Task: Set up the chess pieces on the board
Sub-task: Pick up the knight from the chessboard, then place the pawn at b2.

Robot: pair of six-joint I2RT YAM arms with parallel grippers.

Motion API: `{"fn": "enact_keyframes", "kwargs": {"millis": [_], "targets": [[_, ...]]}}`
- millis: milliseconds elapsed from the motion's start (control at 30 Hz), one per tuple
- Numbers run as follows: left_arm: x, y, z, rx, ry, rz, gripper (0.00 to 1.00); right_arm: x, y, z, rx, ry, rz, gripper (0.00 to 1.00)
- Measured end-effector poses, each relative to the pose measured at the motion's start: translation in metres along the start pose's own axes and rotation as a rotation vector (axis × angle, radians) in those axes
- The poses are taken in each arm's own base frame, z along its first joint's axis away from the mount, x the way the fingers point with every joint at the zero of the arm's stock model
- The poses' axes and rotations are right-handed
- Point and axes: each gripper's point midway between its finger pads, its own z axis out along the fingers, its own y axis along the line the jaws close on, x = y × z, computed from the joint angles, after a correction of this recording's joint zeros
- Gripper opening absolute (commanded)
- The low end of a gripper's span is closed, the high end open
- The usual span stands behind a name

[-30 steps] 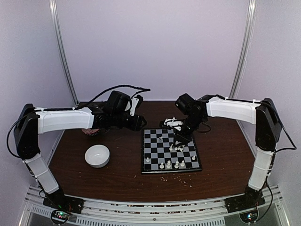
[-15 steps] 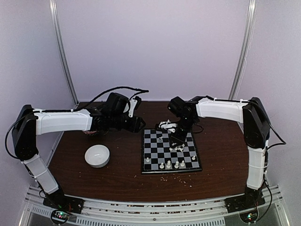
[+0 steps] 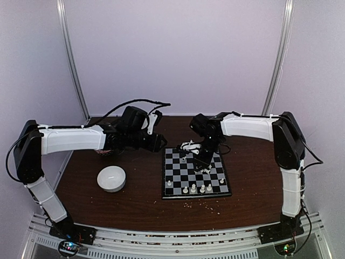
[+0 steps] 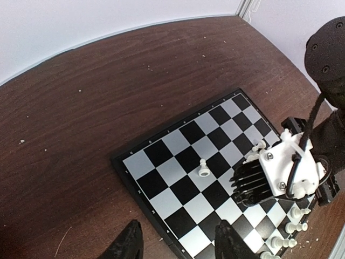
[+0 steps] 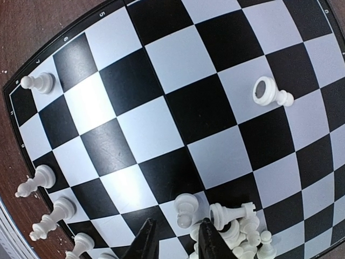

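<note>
The board [image 3: 178, 181] lies right of centre, with white chess pieces [image 3: 194, 189] standing along its near edge. One small piece [image 4: 204, 169] lies tipped over on a mid-board square. My right gripper [image 3: 199, 161] hangs low over the board's far right part. Its jaws [image 5: 177, 222] stand narrowly apart. A fallen piece [image 5: 186, 209] lies just at their tips, touching neither finger. A heap of pieces [image 5: 240, 229] lies right beside it. My left gripper [image 3: 160, 141] hovers beyond the board's far left corner, open and empty [image 4: 179, 243].
A round white bowl [image 3: 111, 178] sits on the brown table left of the board. Crumbs [image 3: 202, 204] dot the table near the board's front edge. Standing pieces [image 5: 35, 181] line the board edge in the right wrist view.
My right gripper has moved lower over the board, and its jaws have narrowed. The left arm has stayed where it was.
</note>
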Motion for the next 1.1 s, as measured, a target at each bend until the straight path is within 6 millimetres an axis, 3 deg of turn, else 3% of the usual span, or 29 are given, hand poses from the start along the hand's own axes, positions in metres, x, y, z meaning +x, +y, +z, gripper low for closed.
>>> {"fn": "enact_keyframes", "kwargs": {"millis": [200,500,800,900,1100], "targets": [[0.000,-0.001,0.000,0.005,0.002,0.000,0.46,0.001,-0.001,0.008,-0.008,0.015,0.004,0.20],[0.001,-0.001,0.000,0.009,0.004,-0.007,0.46,-0.002,-0.003,0.011,-0.010,0.018,0.019,0.03],[0.001,-0.001,0.000,0.009,0.004,-0.008,0.46,-0.004,0.001,0.011,-0.014,0.017,0.013,0.02],[0.001,0.001,0.000,-0.003,0.003,-0.012,0.46,-0.007,0.010,0.013,-0.020,0.019,-0.007,0.03],[0.009,0.013,0.001,-0.042,0.013,-0.062,0.46,-0.024,0.049,0.014,-0.048,0.016,-0.095,0.04]]}}
